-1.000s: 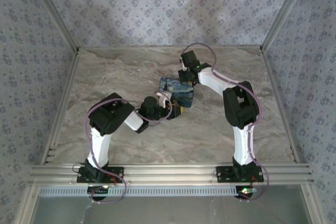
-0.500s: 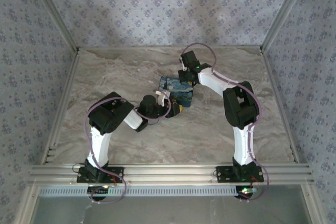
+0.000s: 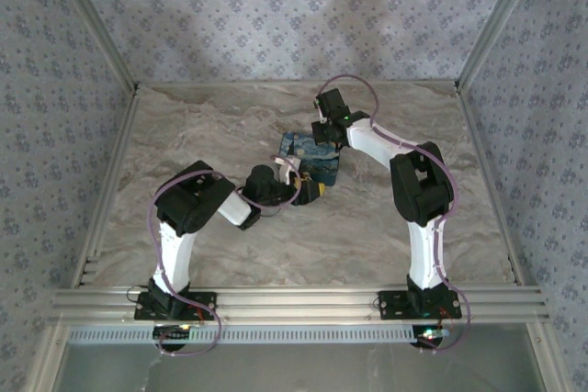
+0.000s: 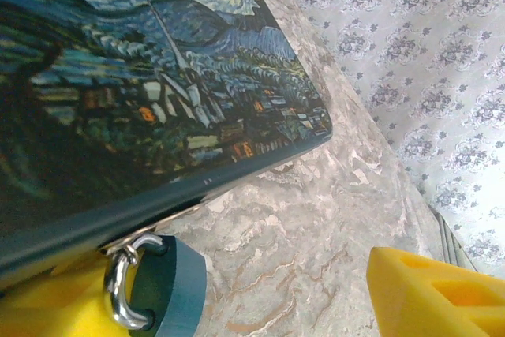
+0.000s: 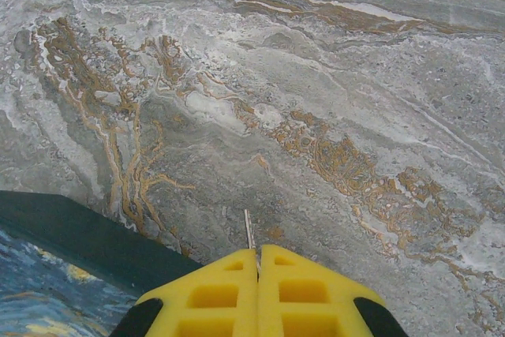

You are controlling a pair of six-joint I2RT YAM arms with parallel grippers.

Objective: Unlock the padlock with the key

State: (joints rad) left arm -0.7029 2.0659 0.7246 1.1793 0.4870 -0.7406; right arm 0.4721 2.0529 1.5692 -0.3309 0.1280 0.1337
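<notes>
The padlock (image 4: 162, 290) has a teal body and a silver shackle (image 4: 118, 286) and hangs at the front edge of a box printed with a night-sky painting (image 4: 142, 92). My left gripper (image 4: 260, 293) is open. Its left yellow finger (image 4: 47, 305) lies against the padlock, and the right finger (image 4: 434, 293) stands well apart over bare marble. In the top view the left gripper (image 3: 310, 192) sits at the box's (image 3: 310, 155) near corner. My right gripper (image 5: 258, 262) is shut on the key, whose thin metal blade (image 5: 249, 233) pokes out between the pads, well above the table at the box's back edge. In the top view the right gripper (image 3: 323, 131) is there too.
The marble table (image 3: 211, 126) has metal rails along its left (image 3: 110, 181) and right (image 3: 487, 181) sides and patterned walls behind. Open surface lies left and right of the box.
My left gripper's jaws have spread wider beside the padlock. The right gripper has stayed where it was, still clamped on the key.
</notes>
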